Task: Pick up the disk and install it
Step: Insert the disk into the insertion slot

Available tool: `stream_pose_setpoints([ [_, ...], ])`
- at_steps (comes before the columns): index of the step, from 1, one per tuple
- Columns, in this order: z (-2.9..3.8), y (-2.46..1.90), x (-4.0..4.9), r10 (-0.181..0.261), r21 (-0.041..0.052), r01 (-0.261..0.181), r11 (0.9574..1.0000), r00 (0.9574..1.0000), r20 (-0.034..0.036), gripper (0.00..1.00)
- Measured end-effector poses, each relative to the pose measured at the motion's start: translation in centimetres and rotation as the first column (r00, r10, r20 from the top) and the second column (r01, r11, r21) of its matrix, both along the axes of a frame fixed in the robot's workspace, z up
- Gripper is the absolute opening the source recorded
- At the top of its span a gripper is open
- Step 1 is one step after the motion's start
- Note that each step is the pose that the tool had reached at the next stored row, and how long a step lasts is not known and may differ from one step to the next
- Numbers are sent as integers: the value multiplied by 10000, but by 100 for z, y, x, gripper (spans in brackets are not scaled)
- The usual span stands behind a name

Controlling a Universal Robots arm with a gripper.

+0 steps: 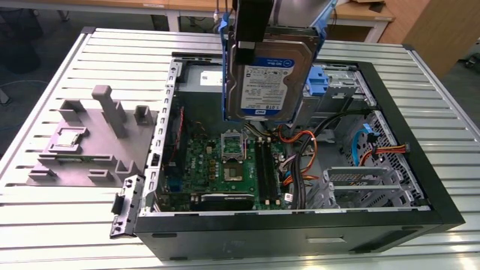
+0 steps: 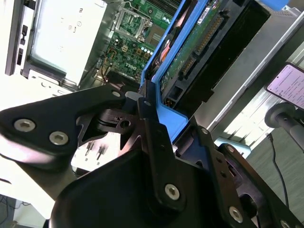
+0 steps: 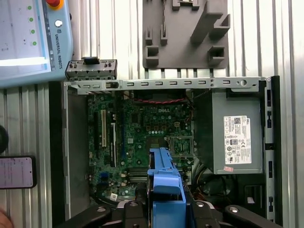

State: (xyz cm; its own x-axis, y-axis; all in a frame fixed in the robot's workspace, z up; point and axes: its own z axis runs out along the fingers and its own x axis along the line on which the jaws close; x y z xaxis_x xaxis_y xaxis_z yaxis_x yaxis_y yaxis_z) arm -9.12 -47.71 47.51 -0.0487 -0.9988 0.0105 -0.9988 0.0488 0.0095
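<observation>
The gripper (image 1: 251, 48) is clamped tight on the disk (image 1: 271, 84), holding it upright by its blue rails above the open computer case (image 1: 300, 242). The case lies on a slatted metal table (image 1: 67, 225), with a grey fixture (image 1: 90, 140) beside it and wooden furniture (image 1: 435, 28) beyond it. The first wrist view adds a teach pendant (image 3: 28, 42) and a phone (image 3: 16, 172) beside the case.

the gripper (image 2: 159, 118) is matte black, built of flat angular linkage plates (image 2: 47, 118) with rounded corners, pinned at the pivots by silver screws (image 2: 171, 191); a smooth black housing (image 2: 109, 199) sits behind.
</observation>
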Motion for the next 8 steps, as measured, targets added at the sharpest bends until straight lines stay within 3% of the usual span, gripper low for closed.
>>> stream_pose_setpoints([
  [8, -5, -24, 0, -1, -1, 1, 10000, 10000, 0, 36],
])
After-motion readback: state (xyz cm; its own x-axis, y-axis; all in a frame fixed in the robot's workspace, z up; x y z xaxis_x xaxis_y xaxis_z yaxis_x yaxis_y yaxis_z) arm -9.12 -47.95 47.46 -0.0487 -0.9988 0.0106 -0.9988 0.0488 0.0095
